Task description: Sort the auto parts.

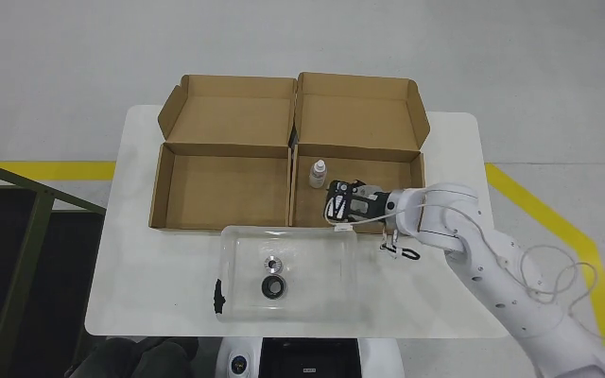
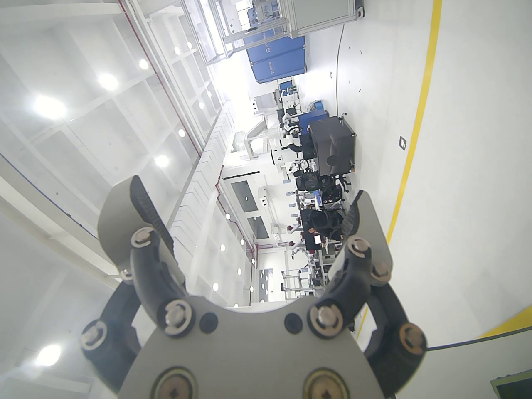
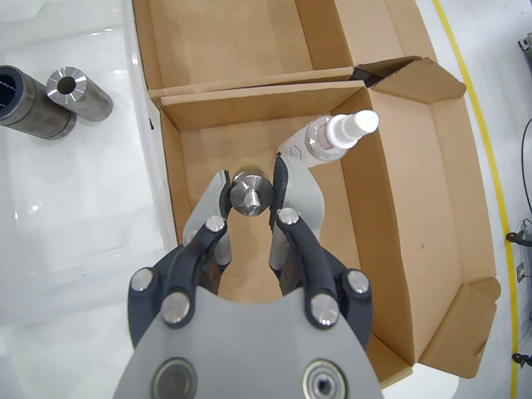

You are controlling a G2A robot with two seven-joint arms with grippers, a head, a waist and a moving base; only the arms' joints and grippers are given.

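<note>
Risk: the smooth round metal part [image 3: 250,200] could be slipping from its grip, or rolling on release into the spray bottle [image 3: 332,136] standing just beside. The right gripper [image 3: 251,184] is pinching the part between both pads, over the right box [image 3: 415,217]; the left gripper [image 2: 247,193] is gaping, empty.

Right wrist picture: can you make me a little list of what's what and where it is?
Right pincer: shut on a metal part, over the right box
Bottle: in the right box
Tray: clear, holds a shiny cylinder and a dark cylinder
Left pincer: open, holding nothing
</note>
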